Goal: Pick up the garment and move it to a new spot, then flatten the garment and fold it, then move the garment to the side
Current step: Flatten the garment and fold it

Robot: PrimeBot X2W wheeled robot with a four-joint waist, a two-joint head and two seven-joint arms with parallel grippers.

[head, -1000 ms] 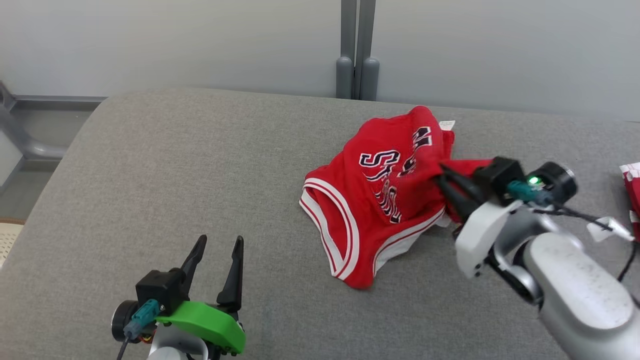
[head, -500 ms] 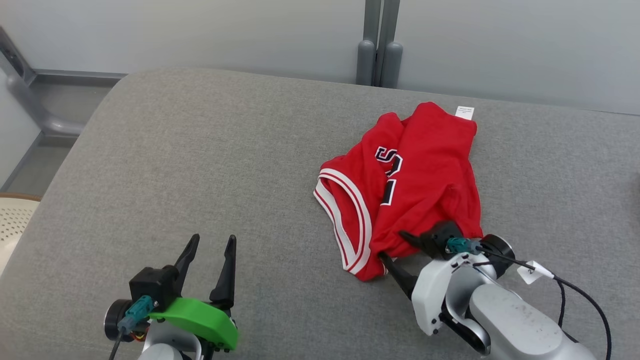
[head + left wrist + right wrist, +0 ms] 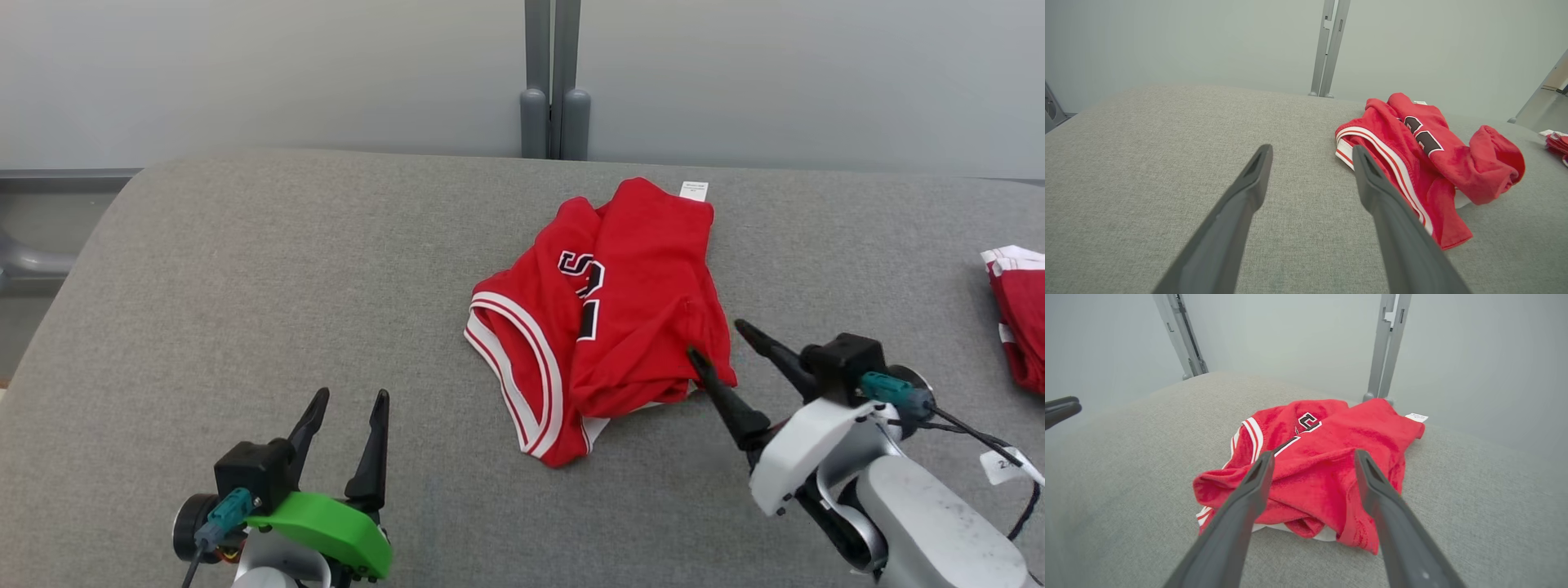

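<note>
Evidently the relocating step looks finished: the red jersey (image 3: 620, 302) lies crumpled on the grey worktop (image 3: 269, 269), just ahead of the right jaws, which stand wide apart and empty, tips at its near edge. The left jaws, likewise spread and holding nothing, sit well off, the jersey ahead and to their right. Flattening seems next; that calls for each pair to pinch an opposite edge, perhaps the white-trimmed armhole (image 3: 531, 359) and the labelled end (image 3: 678, 204), and draw the cloth flat.
</note>
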